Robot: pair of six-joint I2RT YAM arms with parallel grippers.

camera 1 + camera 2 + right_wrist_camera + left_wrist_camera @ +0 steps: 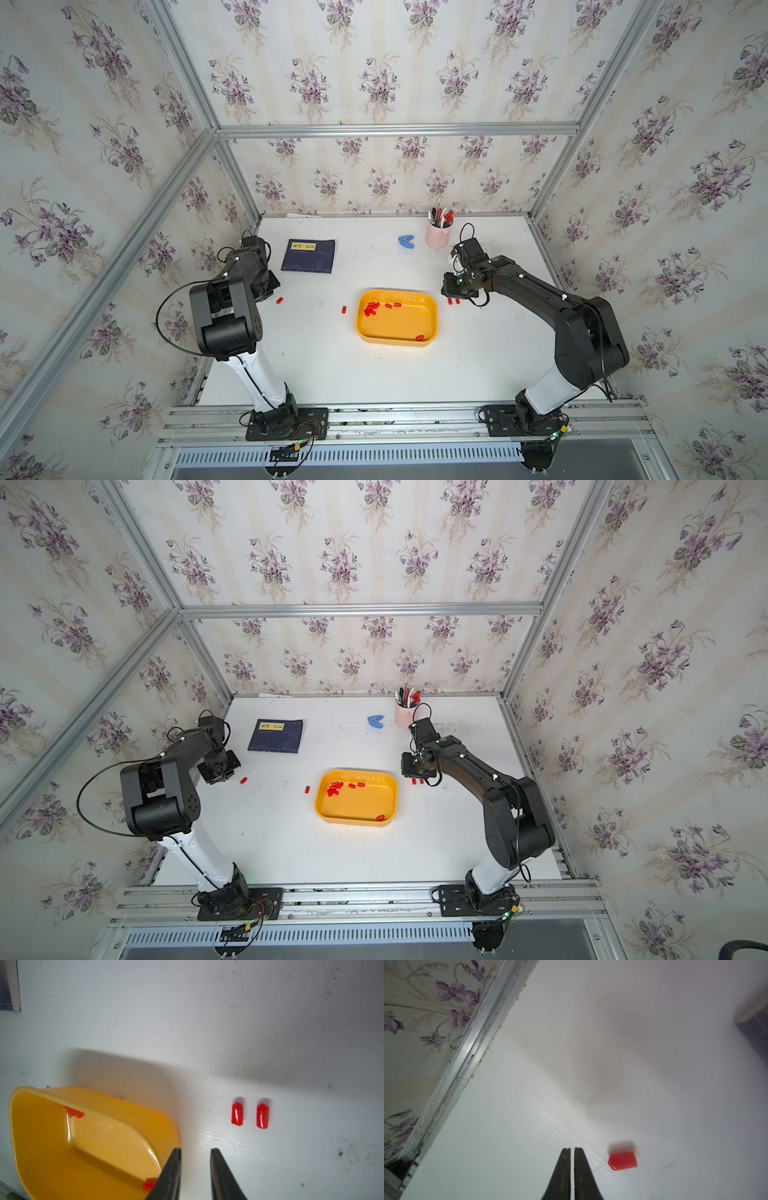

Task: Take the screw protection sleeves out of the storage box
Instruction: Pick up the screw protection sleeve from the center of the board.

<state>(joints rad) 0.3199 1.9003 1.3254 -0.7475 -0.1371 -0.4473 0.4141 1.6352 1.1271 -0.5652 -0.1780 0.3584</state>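
Note:
The yellow-orange storage box (397,322) sits mid-table and holds several red screw protection sleeves (370,309) bunched at its far left, plus one at its near right corner (419,338). Four sleeves lie on the table outside it: two to the left (279,300) (344,309) and two to the right (237,1114) (262,1116). My left gripper (572,1149) is shut with nothing in it, just above the table, and one sleeve (622,1161) lies beside its tips. My right gripper (196,1150) is open and empty, next to the box's wall (124,1105).
A dark blue book (308,255) lies at the back left. A small blue tool (406,241) and a pink cup of pens (438,235) stand at the back, close behind the right arm. An aluminium rail (471,1047) borders the table beside my left gripper.

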